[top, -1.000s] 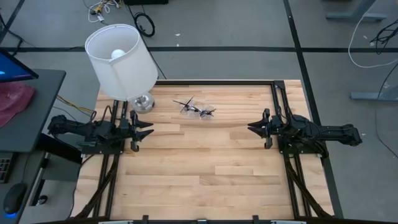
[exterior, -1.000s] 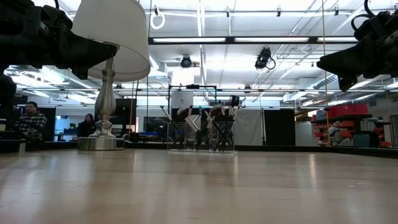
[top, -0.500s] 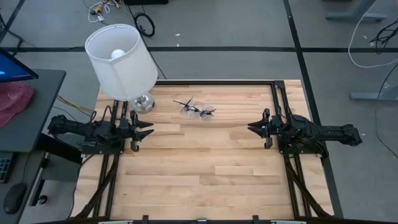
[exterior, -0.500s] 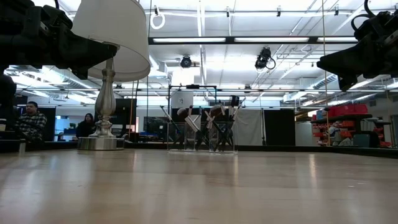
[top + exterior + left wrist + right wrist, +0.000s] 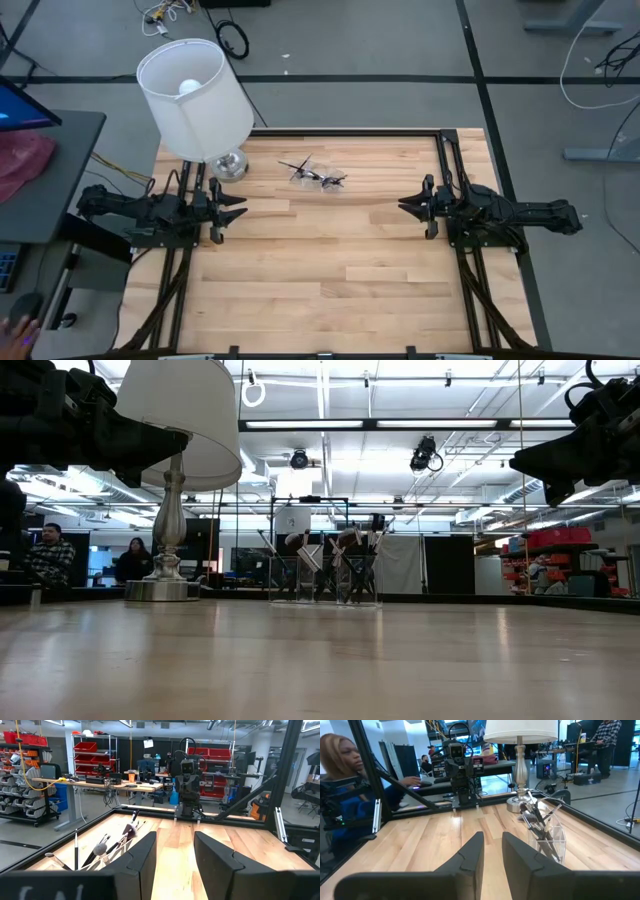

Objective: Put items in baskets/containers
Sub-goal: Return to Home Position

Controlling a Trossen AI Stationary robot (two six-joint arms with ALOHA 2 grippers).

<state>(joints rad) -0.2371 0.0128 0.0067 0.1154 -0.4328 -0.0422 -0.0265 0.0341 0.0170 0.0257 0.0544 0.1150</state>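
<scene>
The left gripper (image 5: 240, 208) is held above the left side of the counter (image 5: 330, 270), pointing toward the middle, and its fingers (image 5: 142, 852) are seen parted with a clear gap between them and nothing held. The right gripper (image 5: 405, 207) is held opposite it above the right side, facing the left one, and its fingers (image 5: 472, 852) are also seen apart, by a narrower gap, with nothing between them. Both grippers are raised off the wood and kept well apart from the clear container (image 5: 322, 178), which is placed near the far edge of the counter, roughly midway between the two arms. The makeup brushes (image 5: 340, 545) are stood inside the container, leaning at different angles with their tips spread above its rim. A lamp (image 5: 195, 95) with a white shade and a silver base is set at the far left corner, near the container but not touching it. Seated people (image 5: 45, 555) are seen in the room beyond the counter, and a person's hand (image 5: 15, 328) is seen at the desk beside the left arm.
</scene>
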